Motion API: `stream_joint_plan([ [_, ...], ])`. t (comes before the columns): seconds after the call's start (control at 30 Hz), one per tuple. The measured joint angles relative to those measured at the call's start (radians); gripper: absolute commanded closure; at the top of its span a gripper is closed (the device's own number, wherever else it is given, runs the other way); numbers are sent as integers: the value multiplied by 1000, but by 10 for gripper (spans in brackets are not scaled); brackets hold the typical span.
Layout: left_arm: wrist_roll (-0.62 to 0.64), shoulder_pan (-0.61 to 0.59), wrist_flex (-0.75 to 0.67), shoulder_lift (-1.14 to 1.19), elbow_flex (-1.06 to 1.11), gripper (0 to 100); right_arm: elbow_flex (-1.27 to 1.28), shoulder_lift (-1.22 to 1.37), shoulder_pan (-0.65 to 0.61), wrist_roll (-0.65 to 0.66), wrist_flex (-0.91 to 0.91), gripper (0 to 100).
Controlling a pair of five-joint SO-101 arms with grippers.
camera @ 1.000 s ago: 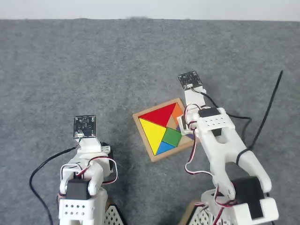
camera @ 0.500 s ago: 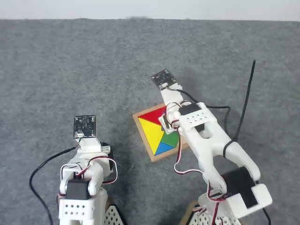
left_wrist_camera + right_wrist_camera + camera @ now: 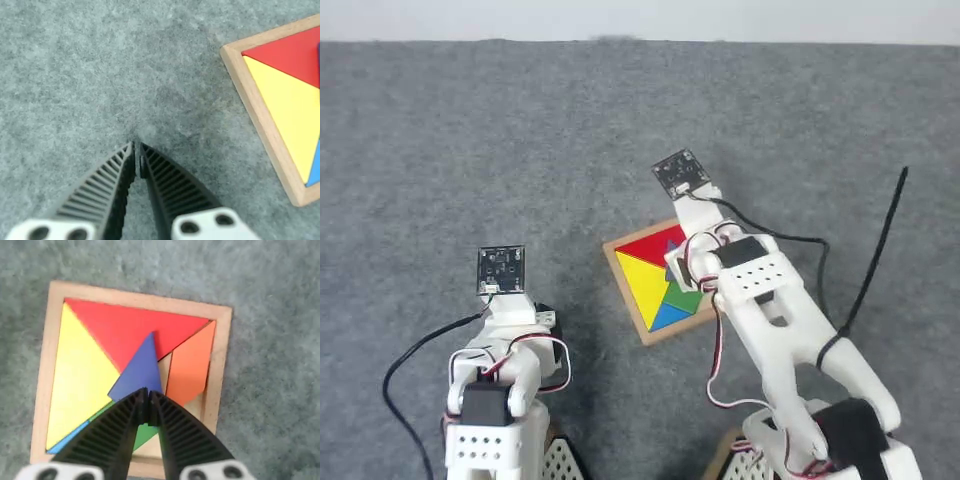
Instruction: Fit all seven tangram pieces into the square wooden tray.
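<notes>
The square wooden tray holds a red triangle, a yellow triangle, an orange parallelogram, a green piece and a light blue piece. A dark blue triangle lies askew on top, overlapping the red and yellow pieces. My right gripper is shut, its tips at the base of that triangle. In the high view the right arm covers the tray's right half. My left gripper is shut over bare carpet, left of the tray.
Grey carpet covers the whole table. Bare wood shows in the tray beside the orange piece. A black cable trails to the right of the right arm. The left arm stands at the front left.
The right arm swung left over the tray, then came back a little to the right. The dark blue triangle now lies over the red piece. The left arm has not moved.
</notes>
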Motion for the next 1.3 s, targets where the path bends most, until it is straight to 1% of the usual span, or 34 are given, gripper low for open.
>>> stream_joint_plan([
  [0.1, 0, 0, 0, 0, 0, 986, -12, 49, -2, -20, 20, 991],
  [0.23, 0, 0, 0, 0, 0, 986, -12, 64, 26, -23, 77, 991],
  [0.47, 0, 0, 0, 0, 0, 986, 83, -54, 18, -2, 91, 991],
  [0.6, 0, 0, 0, 0, 0, 986, 89, -63, 20, 2, 92, 991],
  [0.8, 0, 0, 0, 0, 0, 986, 89, 18, 20, 2, 87, 991],
  [1.1, 0, 0, 0, 0, 0, 986, 32, 81, 133, 32, 84, 991],
  [1.3, 0, 0, 0, 0, 0, 986, 5, 81, 141, 35, 84, 991],
])
